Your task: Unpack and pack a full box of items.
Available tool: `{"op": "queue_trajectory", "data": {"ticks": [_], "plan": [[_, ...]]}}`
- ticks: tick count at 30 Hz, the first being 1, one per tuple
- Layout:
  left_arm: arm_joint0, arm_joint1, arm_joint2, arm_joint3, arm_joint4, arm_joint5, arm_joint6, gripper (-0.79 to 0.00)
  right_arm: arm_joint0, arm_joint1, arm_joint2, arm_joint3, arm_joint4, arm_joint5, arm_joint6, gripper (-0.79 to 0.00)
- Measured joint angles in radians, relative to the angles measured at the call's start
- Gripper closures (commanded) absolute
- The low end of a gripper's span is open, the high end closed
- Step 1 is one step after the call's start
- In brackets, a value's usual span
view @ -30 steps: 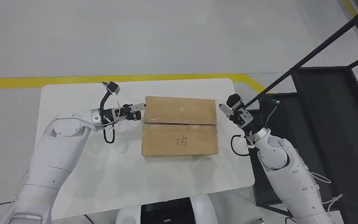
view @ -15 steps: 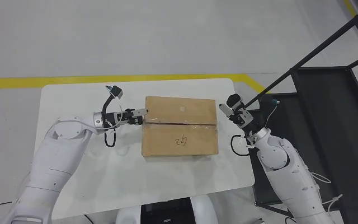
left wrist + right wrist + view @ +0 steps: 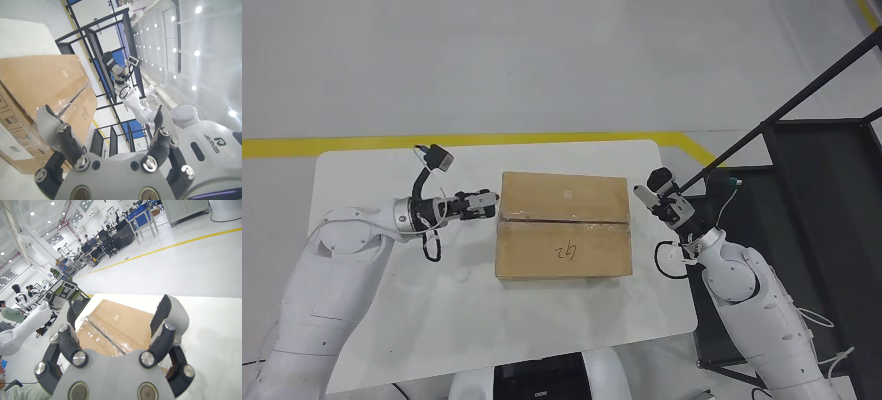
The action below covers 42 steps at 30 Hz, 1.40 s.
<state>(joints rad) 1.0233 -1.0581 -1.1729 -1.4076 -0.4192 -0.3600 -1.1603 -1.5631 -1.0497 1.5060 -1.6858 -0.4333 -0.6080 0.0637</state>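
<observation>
A closed brown cardboard box (image 3: pixel 563 225) lies in the middle of the white table (image 3: pixel 372 320), its two flaps sealed by clear tape along the centre seam (image 3: pixel 105 335). My left gripper (image 3: pixel 488 203) is open at the box's left end, level with the taped seam; one fingertip (image 3: pixel 44 111) sits against the box edge (image 3: pixel 28 113). My right gripper (image 3: pixel 646 194) is open just off the box's right end, a small gap away. The right wrist view looks along the box top (image 3: pixel 121 321) between the open fingers (image 3: pixel 160 313).
A black metal frame (image 3: pixel 812 180) stands off the table's right edge, with a slanted black bar above the right arm. A yellow floor line (image 3: pixel 392 146) runs behind the table. Bare tabletop lies in front of and left of the box.
The left arm has drawn back a little to the left and its wrist has turned, so the gripper tip now sits just at the box's left edge. The right arm and box have not moved.
</observation>
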Motion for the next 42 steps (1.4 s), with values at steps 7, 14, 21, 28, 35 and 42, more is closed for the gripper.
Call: {"op": "queue_trajectory", "data": {"ticks": [7, 14, 21, 28, 35, 42], "plan": [[-0.040, -0.018, 0.067, 0.113, -0.026, 0.002, -0.010, -0.785, 0.000, 0.000, 0.000, 0.000, 0.000, 0.000, 0.000, -0.785], [-0.069, -0.024, 0.084, 0.168, -0.004, 0.014, 0.001, -0.785, 0.000, 0.000, 0.000, 0.000, 0.000, 0.000, 0.000, -0.785], [-0.045, -0.017, 0.064, 0.148, 0.005, 0.023, 0.013, -0.785, 0.000, 0.000, 0.000, 0.000, 0.000, 0.000, 0.000, -0.785], [-0.019, -0.011, 0.041, 0.106, 0.010, 0.015, 0.028, -0.785, 0.000, 0.000, 0.000, 0.000, 0.000, 0.000, 0.000, -0.785], [0.005, -0.005, 0.032, 0.082, 0.028, 0.043, 0.033, -0.785, 0.000, 0.000, 0.000, 0.000, 0.000, 0.000, 0.000, -0.785], [-0.006, -0.014, 0.059, 0.112, 0.006, 0.038, 0.033, -0.785, 0.000, 0.000, 0.000, 0.000, 0.000, 0.000, 0.000, -0.785]]}}
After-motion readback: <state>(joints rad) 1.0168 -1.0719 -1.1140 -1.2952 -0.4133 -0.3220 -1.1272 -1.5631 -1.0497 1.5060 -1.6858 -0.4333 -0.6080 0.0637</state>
